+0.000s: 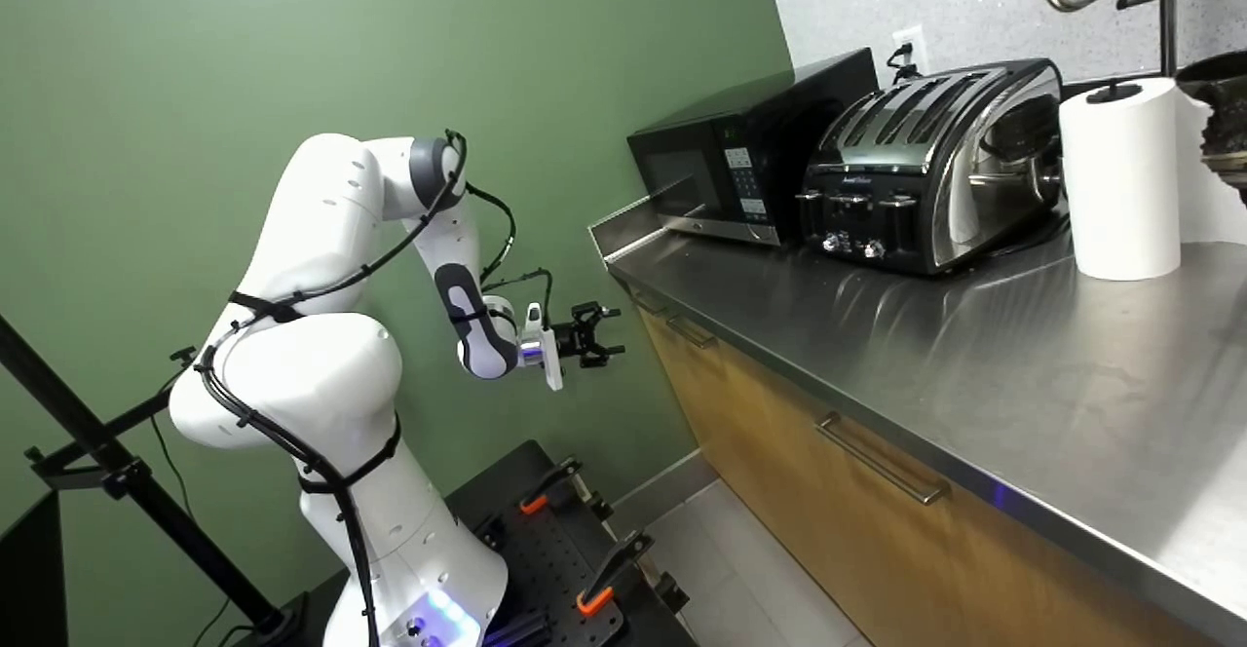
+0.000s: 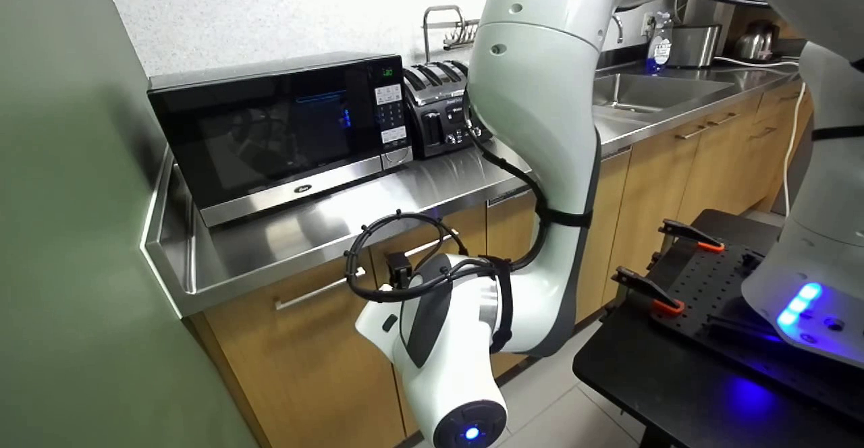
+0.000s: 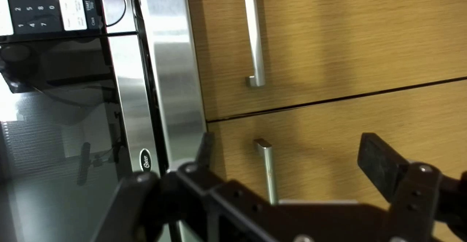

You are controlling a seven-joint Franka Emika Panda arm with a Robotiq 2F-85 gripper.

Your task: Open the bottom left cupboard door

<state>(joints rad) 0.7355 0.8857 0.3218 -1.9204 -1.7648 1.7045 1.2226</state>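
The bottom left cupboard door (image 2: 304, 360) is a flat light-brown wood panel, shut and flush with its neighbour. In the wrist view the door (image 3: 328, 125) fills the lower right, with a dark seam above it. Its silver bar handle (image 3: 269, 172) shows between my fingers there, its lower part hidden by the gripper. The handle (image 2: 320, 291) also shows in an exterior view. My gripper (image 3: 289, 143) is open and empty, fingers wide apart to either side of the handle, not touching it. In an exterior view the gripper (image 1: 616, 331) points at the cabinet front; the arm hides it in the other.
The steel counter edge (image 3: 175, 52) runs close beside my left finger in the wrist view. A black microwave (image 2: 283, 131) and a toaster (image 1: 925, 160) stand on the counter. A neighbouring door handle (image 3: 254, 34) is close by. The green wall (image 2: 61, 232) borders the cabinet.
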